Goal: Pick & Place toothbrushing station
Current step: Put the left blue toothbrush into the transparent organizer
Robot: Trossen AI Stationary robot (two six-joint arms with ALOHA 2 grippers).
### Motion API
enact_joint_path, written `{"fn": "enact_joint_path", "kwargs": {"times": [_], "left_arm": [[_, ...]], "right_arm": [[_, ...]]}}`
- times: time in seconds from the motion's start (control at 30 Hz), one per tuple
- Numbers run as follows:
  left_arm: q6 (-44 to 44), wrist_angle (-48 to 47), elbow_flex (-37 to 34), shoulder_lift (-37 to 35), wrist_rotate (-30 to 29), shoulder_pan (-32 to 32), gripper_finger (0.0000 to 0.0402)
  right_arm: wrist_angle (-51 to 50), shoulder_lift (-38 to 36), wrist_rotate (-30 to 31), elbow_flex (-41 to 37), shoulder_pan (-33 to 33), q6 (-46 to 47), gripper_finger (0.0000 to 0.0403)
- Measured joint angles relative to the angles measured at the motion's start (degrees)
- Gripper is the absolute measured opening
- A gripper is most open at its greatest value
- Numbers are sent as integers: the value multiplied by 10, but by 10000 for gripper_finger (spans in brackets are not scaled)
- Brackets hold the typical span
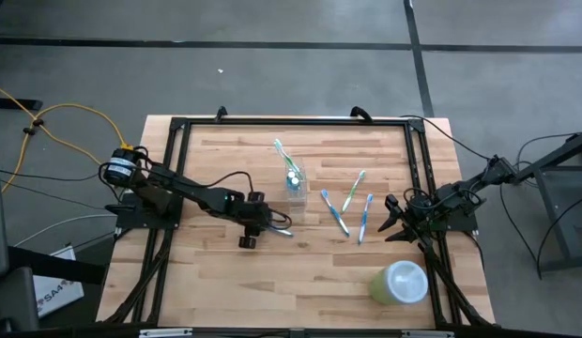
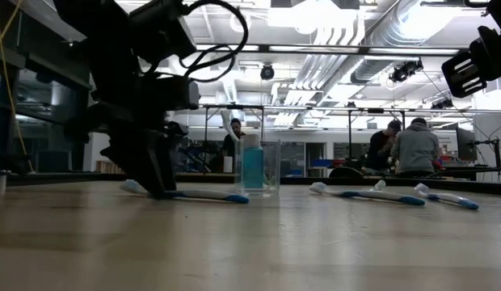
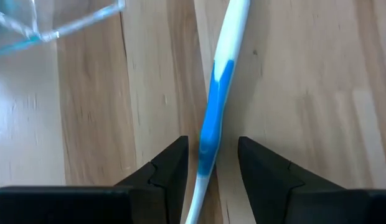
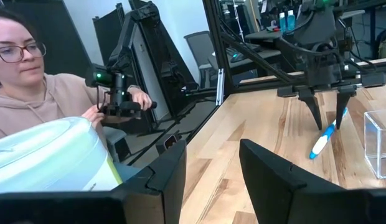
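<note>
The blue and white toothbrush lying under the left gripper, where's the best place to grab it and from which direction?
Probably at the blue mid-handle of the toothbrush, coming straight down from above. It lies flat on the table, so only its narrow sides are free. The left gripper already straddles it, fingers open across the handle; the clear cup stands apart.
</note>
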Motion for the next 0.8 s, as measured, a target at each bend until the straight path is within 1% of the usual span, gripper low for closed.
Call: {"fn": "enact_joint_path", "kwargs": {"times": [0.33,0.5,0.8], "left_arm": [[-5,-43,2,-3,-1,0,134],[4,-50,4,-3,-1,0,134],[31,-21,6,1,-15,-1,134]], "right_arm": [[0,0,0,0,0,0,142],[0,0,0,0,0,0,142],[0,0,0,0,0,0,142]]}}
